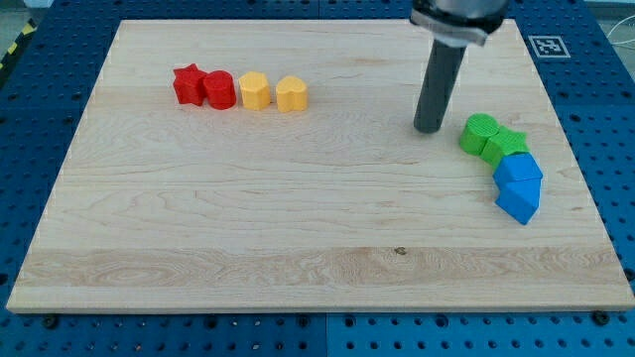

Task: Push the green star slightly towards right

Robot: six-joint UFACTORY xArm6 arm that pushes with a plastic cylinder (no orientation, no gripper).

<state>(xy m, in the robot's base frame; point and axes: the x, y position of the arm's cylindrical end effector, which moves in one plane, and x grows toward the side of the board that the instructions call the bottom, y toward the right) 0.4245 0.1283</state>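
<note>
Nearest the view's bottom, at about four o'clock from the board's centre, lies a blue block point(518, 202), its shape hard to make out, with a second blue block point(518, 169) touching it just above. Both sit on the wooden table point(248, 228), close to its right edge.

Touching the upper blue block, at roughly eleven o'clock from it, is the green star point(506, 144); it sits at about three o'clock from the board's centre. A round green block point(480, 132) presses against the star's left side, at its ten o'clock.

My tip point(430, 127) rests on the table at nine o'clock from the round green block, near it but with a small gap showing, so the round block stands between my tip and the star. The end effector is a plain dark rod with no jaws, so it neither spreads nor pinches anything.

Farther off, at about ten o'clock from the board's centre, four blocks stand in a close row well apart from the rest: a red star point(187, 83), a red cylinder point(219, 90), a yellow block point(255, 90) and a yellow heart-like block point(291, 94), running from the view's left to right.
</note>
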